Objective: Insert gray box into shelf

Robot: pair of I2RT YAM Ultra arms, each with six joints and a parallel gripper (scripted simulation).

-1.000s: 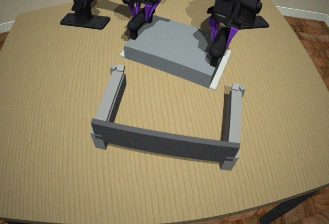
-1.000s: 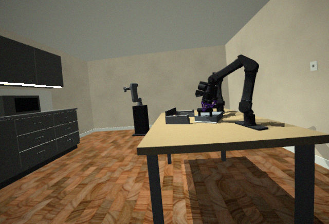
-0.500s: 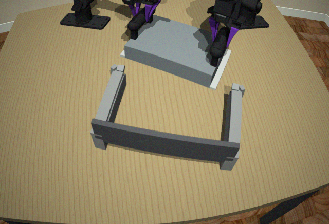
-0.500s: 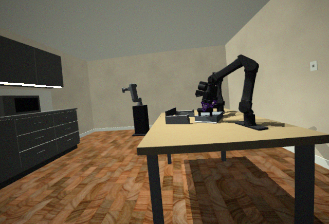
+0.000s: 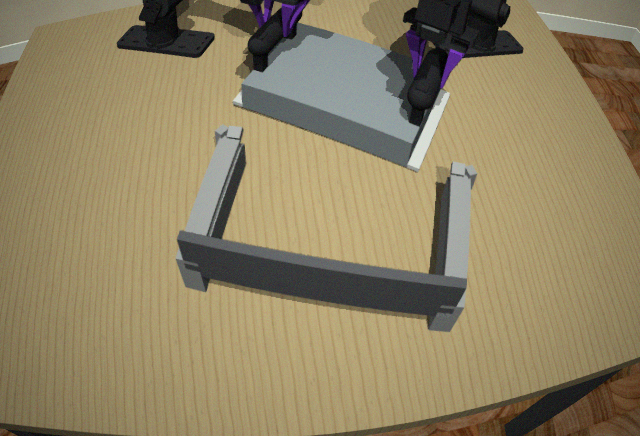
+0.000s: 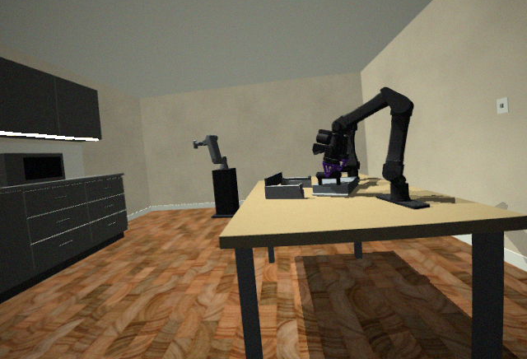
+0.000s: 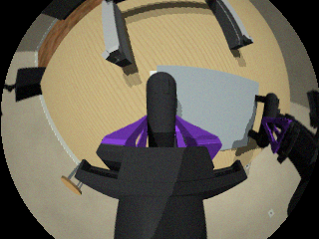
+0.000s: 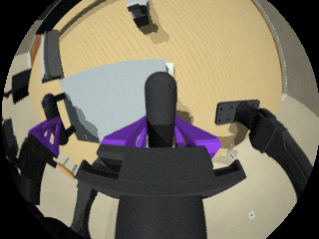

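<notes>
From the top view, the gray box lies on the wooden table toward 12 o'clock, outside the gray shelf. The shelf's open mouth faces 12; its dark back panel crosses toward 6. Bare wood separates box and shelf, narrowest near 4 o'clock from the box's middle, where its corner nears one rail's end. The box sits turned relative to the shelf. The table's edge runs down the 3 o'clock side, well apart from both.

The box is a flat, blue-gray slab, with a white side plate along its 3 o'clock side and another white plate peeking out around 9. The left gripper grasps the black handle on the 3 o'clock side; the right gripper grasps the matching handle toward 10.
</notes>
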